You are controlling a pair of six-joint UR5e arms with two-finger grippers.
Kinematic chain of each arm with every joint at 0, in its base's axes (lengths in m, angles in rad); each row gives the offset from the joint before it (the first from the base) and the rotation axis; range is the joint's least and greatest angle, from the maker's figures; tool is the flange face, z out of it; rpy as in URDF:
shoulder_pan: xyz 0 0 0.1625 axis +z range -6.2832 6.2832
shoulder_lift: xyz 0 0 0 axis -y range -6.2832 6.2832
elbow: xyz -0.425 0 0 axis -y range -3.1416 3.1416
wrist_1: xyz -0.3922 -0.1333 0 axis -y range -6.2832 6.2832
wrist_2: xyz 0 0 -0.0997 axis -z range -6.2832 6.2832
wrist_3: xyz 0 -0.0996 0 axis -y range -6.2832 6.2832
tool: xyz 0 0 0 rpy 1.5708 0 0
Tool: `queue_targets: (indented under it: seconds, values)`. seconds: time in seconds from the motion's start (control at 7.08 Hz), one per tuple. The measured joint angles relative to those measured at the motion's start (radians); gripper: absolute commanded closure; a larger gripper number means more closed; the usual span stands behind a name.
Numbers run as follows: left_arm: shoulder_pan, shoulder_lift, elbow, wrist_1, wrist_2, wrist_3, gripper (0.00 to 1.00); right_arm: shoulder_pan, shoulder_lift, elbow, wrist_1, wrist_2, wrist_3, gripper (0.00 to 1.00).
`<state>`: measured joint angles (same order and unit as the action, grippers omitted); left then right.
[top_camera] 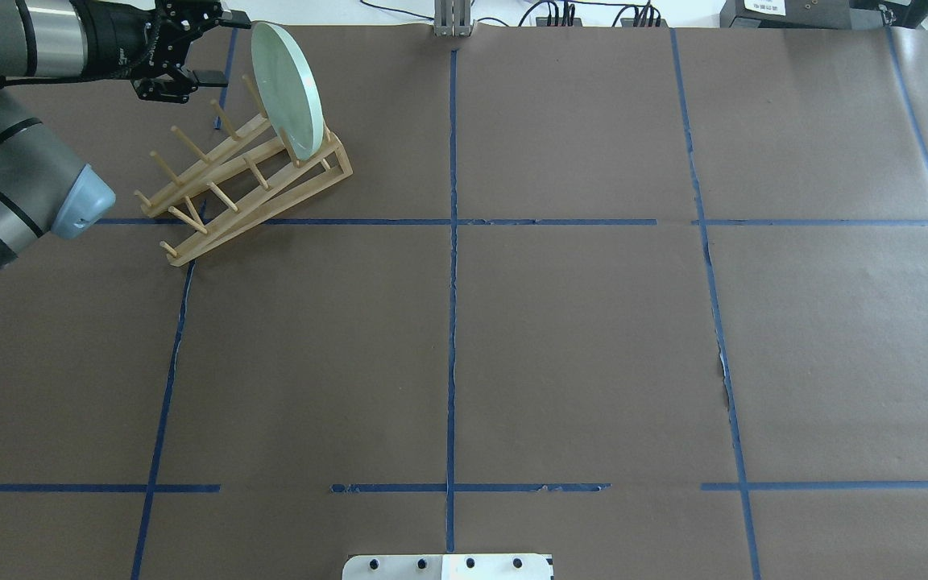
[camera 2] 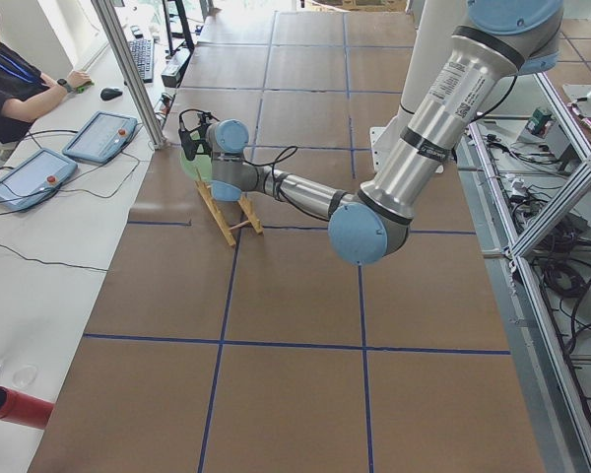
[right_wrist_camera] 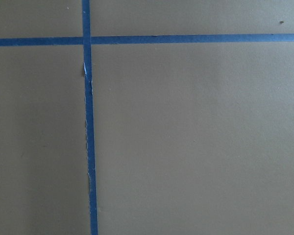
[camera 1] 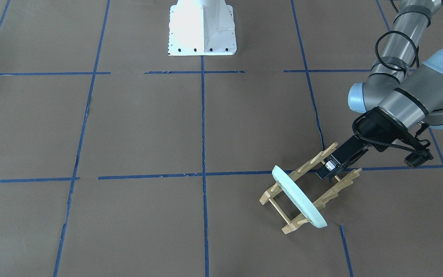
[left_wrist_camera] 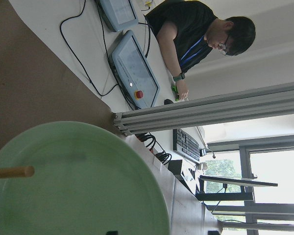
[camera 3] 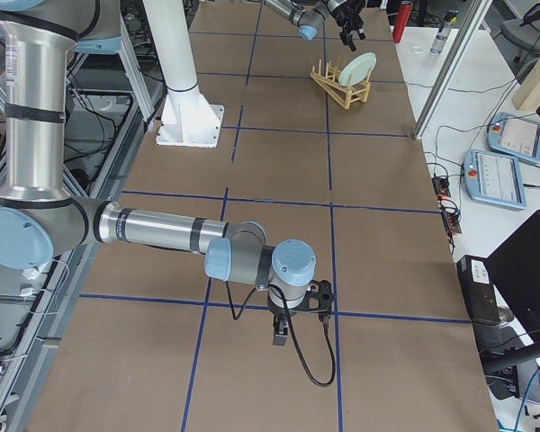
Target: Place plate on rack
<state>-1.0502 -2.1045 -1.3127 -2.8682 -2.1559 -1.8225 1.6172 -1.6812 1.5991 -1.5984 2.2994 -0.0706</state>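
1. The plate (top_camera: 287, 84) stands on edge in the rack (top_camera: 246, 181), slotted between pegs near one end and leaning slightly.
2. The rack sits on the brown worktop (top_camera: 553, 338), across a blue tape line (top_camera: 452, 322).
3. The left arm (top_camera: 37, 36) reaches over the rack's other end. Its jaws are spread apart, hold nothing and are near the plate.
4. The right arm (camera 3: 153, 229) hangs low over the worktop, well apart from the rack. I cannot tell whether its jaws are released or clenched.

Mint-green plate (top_camera: 287, 89) stands on edge, tilted, between end pegs of light wooden rack (top_camera: 230, 187).
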Motion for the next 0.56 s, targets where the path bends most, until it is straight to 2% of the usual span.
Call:
queue_targets:
  seconds: [0.28,0.56]
  values:
    - [-0.033,0.088,-0.145,0.351,-0.093,0.313,0.00,0.000,0.000,0.000,0.000,0.000,0.000,0.00]
    - [-0.071,0.205,-0.315,0.773,-0.111,0.768,0.00,0.001,0.000,0.001,0.000,0.000,0.000,0.00]
